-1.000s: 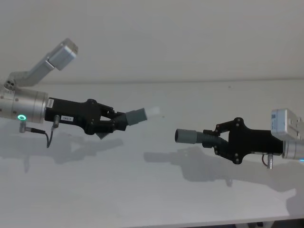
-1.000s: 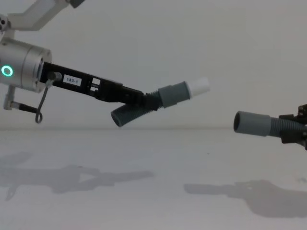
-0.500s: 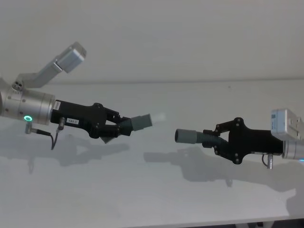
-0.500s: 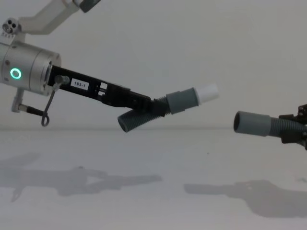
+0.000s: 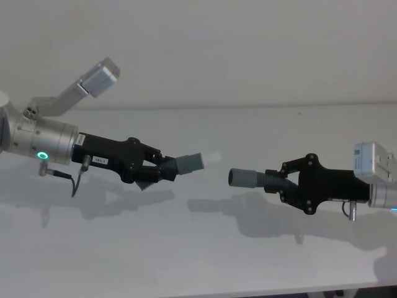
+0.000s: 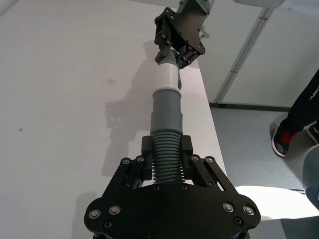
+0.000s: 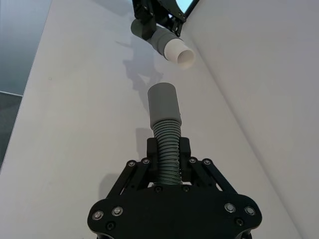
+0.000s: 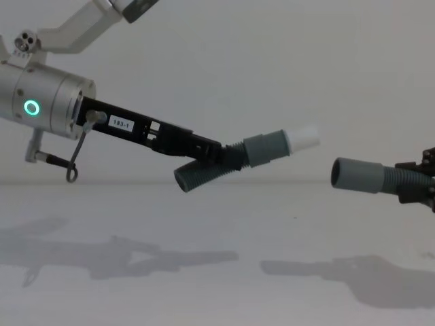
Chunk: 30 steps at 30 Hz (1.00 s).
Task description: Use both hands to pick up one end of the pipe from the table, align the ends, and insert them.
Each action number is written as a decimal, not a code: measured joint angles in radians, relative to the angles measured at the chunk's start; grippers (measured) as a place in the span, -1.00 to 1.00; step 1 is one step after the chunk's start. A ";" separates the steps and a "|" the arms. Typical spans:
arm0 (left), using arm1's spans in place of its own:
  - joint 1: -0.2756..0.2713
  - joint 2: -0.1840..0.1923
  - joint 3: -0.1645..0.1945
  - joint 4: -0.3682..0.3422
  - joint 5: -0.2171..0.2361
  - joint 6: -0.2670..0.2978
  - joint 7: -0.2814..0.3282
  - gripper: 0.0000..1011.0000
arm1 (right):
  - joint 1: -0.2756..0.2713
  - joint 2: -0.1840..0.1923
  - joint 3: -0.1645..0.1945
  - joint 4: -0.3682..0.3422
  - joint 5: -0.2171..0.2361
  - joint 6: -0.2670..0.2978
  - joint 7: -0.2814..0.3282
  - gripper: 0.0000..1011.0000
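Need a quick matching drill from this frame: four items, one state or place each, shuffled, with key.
Items:
1. white plug tip
2. hollow socket
3. left gripper
4. table

States:
A. bare under both pipes, carrying their shadows
B. held up by the right gripper, mouth facing the plug
C. short of the socket, not inserted
D. shut on a ribbed hose

Pairs: 1-C, 2-B, 3-D, 4-A

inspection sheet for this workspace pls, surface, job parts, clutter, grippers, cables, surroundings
surface: plain matte white table, only shadows on it.
job's things: dark grey ribbed hose piece with white plug tip and matching piece with hollow socket cuff, both held in the air, ends apart, plug slightly higher.
clutter: nothing seen.
grippers: left gripper and right gripper, jaws shut on their hoses.
cables: thin loop under left wrist.
surroundings: white wall; a person's shoe on the floor.
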 joint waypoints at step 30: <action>0.007 0.014 0.037 -0.013 -0.022 0.015 -0.014 -0.42 | 0.038 0.013 -0.030 0.013 -0.076 -0.090 -0.015 -0.57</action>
